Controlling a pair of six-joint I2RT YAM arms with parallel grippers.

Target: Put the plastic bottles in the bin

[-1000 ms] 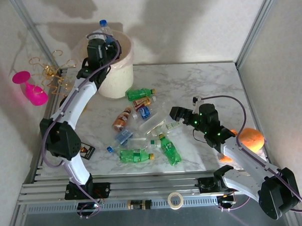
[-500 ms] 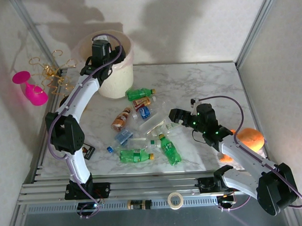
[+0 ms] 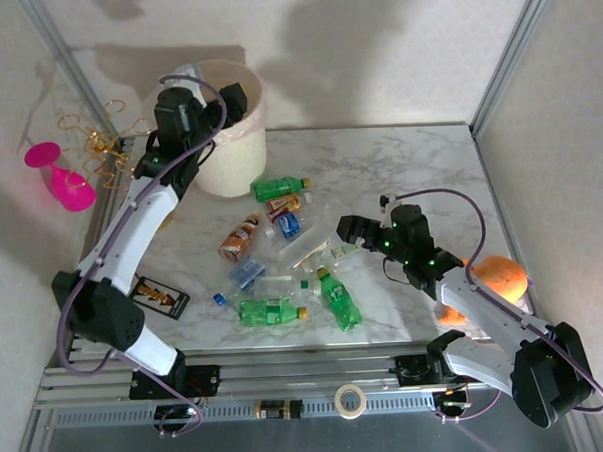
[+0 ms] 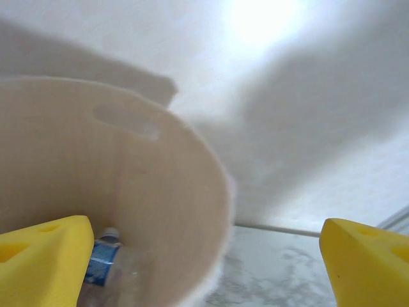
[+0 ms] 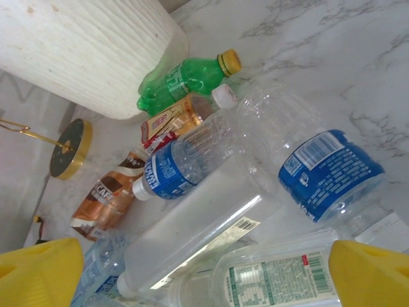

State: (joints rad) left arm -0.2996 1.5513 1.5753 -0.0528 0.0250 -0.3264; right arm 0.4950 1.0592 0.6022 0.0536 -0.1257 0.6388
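item: blue-labelled bottle [image 4: 102, 262], just dropped, now inside the bin [image 3: 229, 164] at far left; left gripper [image 4: 201, 262] jaws newly spread and empty above it; right gripper [image 3: 347, 231] jaws wide, empty, over remaining bottles [image 3: 270, 310] mid-table.

Overhead view: down from behind my bases, whole white marble table [image 3: 429, 170]. My left wrist view: close above the cream-white round bin [image 4: 166, 211], far left. My right wrist view: low, mid-table, facing that bin.

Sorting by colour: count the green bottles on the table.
3: one green bottle near the bin; a second and third farther forward, side by side. More could be hidden.
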